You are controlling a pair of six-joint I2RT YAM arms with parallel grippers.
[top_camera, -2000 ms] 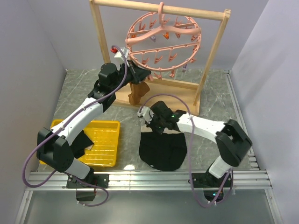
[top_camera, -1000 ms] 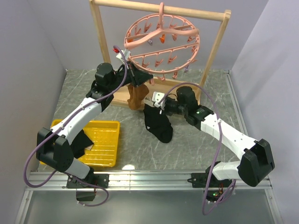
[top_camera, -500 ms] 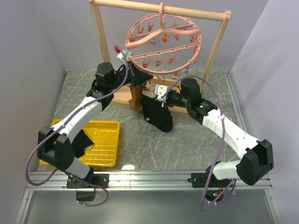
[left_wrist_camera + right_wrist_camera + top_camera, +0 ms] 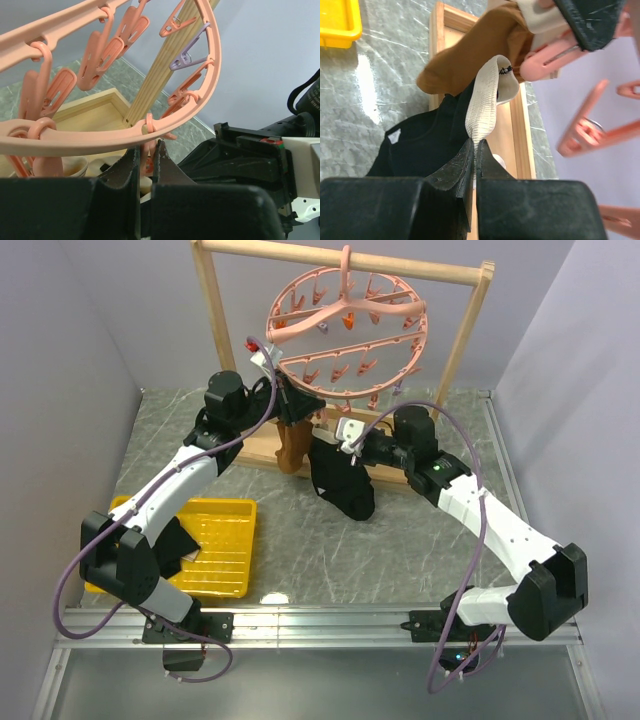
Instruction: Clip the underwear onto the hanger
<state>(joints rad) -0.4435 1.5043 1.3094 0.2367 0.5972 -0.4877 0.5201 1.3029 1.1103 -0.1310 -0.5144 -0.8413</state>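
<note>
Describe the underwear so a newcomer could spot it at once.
Find the wooden frame at the back of the table, with the round pink hanger on its top bar. Just below the ring, the right gripper holds the underwear up by its waistband. It is black with a beige waistband, unlike the brown garment hanging beside it.

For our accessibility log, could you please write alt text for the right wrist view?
The right gripper pinches the underwear by its beige waistband. Behind it are a brown garment, pink pegs and a wooden frame.
</note>
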